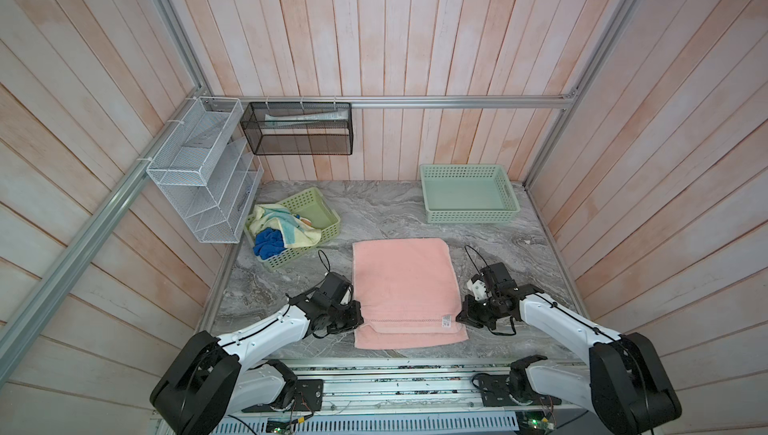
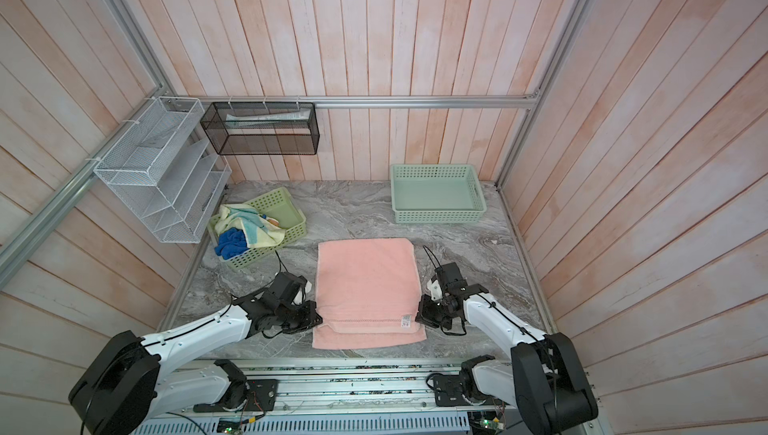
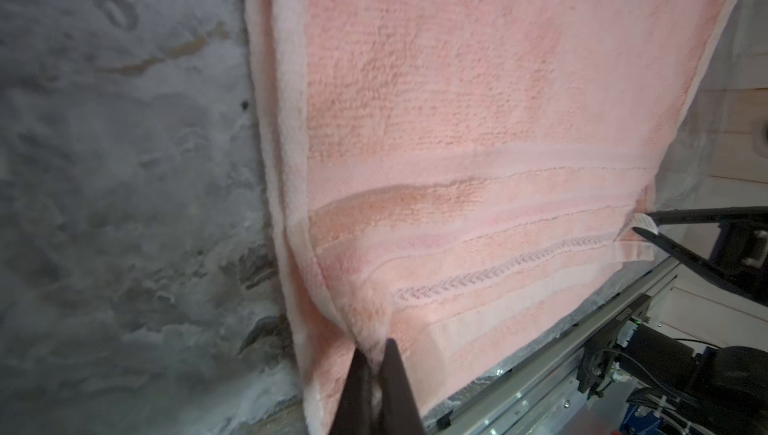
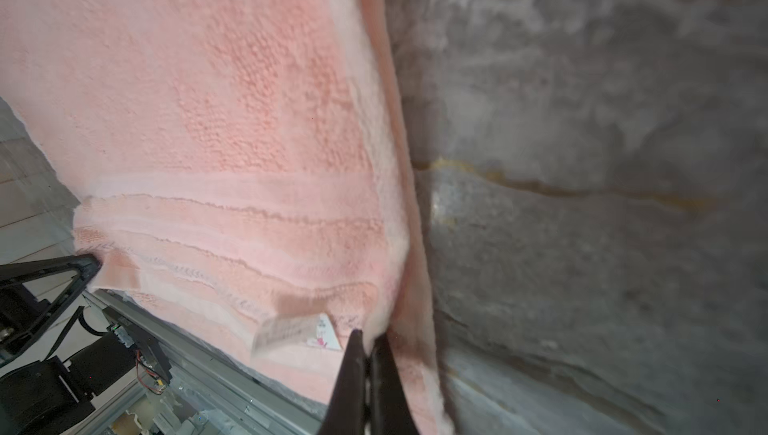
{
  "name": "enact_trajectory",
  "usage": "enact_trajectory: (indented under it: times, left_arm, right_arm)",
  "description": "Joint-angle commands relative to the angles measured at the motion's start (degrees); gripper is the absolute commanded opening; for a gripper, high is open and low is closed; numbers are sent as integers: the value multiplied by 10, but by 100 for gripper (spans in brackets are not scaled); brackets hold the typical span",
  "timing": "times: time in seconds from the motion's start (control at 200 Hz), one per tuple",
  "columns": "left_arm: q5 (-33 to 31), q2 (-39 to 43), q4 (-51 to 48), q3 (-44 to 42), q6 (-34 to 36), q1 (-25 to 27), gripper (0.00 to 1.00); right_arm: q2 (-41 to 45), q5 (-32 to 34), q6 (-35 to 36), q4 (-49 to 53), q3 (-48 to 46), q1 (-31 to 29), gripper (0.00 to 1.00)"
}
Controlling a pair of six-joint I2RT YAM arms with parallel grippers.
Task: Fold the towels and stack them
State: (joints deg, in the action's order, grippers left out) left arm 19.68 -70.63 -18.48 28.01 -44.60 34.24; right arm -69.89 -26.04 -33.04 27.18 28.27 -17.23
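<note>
Both tools pinched on the pink towel's near hem, ready to carry the fold.

The pink towel (image 1: pixel 405 283) lies flat on the surface (image 1: pixel 374 212) from the middle toward 6 o'clock, its near hem doubled over. My left tool (image 3: pixel 374 352) is clamped on its 8 o'clock corner, my right tool (image 4: pixel 368 339) on its 4 o'clock corner beside the label. I judge it light, limp terry that sags between grips, so corners suit. The yellow towel (image 1: pixel 291 229) and blue towel (image 1: pixel 268 243) sit in the basket (image 1: pixel 320 198) at 10 o'clock.

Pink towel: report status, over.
Left gripper shut on pink towel at its near left corner; right gripper shut on the near right. Towel flat on table, near hem doubled over. Nothing on it; other towels in lime basket.
</note>
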Motion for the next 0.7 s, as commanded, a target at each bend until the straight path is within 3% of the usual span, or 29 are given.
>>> enact_trajectory:
  times: [0.0, 0.1, 0.215, 0.43, 0.575, 0.695]
  left_arm:
    - [13, -31, 46, 10, 31, -37, 0]
    - [12, -63, 23, 48, 79, -73, 0]
    - [-12, -85, -58, 135, 133, -79, 0]
    - [-54, -15, -178, 223, 164, -83, 0]
    - [-43, 54, -197, 209, 125, -69, 0]
    - [-29, 84, -160, 139, 78, -46, 0]
  right_arm:
    - [-30, -2, 1, -68, 11, -3, 0]
    - [-68, 0, 14, -78, 42, -3, 0]
    - [-90, 13, 39, -38, 110, -3, 0]
    - [-21, 64, 76, 109, 220, -3, 0]
    - [50, 95, 59, 190, 227, -3, 0]
    - [87, 88, 34, 156, 157, -3, 0]
